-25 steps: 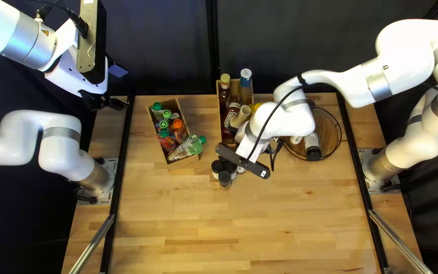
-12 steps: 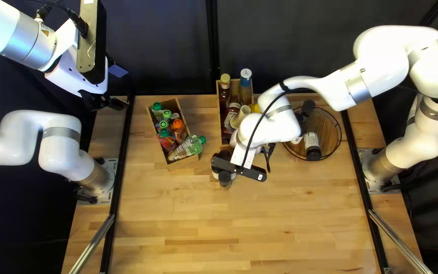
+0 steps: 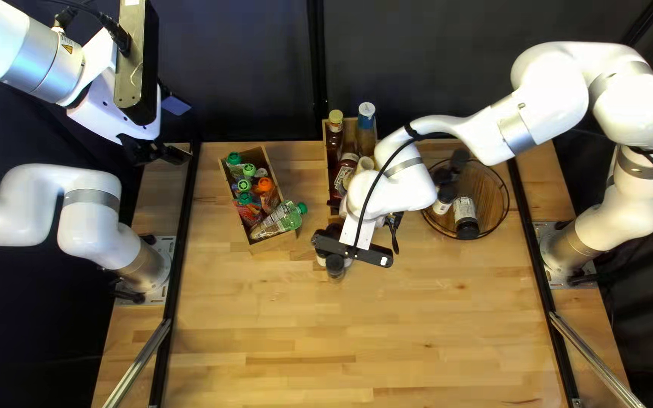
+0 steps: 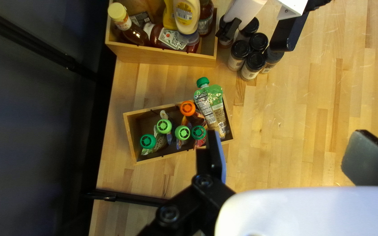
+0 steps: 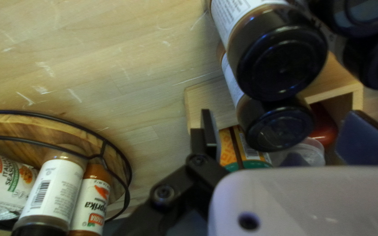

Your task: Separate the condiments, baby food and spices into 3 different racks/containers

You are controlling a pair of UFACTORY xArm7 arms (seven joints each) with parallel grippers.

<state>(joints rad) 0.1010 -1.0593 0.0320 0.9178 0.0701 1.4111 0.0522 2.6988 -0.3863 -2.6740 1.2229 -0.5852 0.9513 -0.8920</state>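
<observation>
well, a dark curtain hangs beyond the pale wooden table.

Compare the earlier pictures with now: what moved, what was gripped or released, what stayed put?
The right arm has swung toward the left of the top left view, uncovering more of the basket. Nothing is visibly gripped or released. The left arm, pouch box, bottle box and basket stayed put.
</observation>
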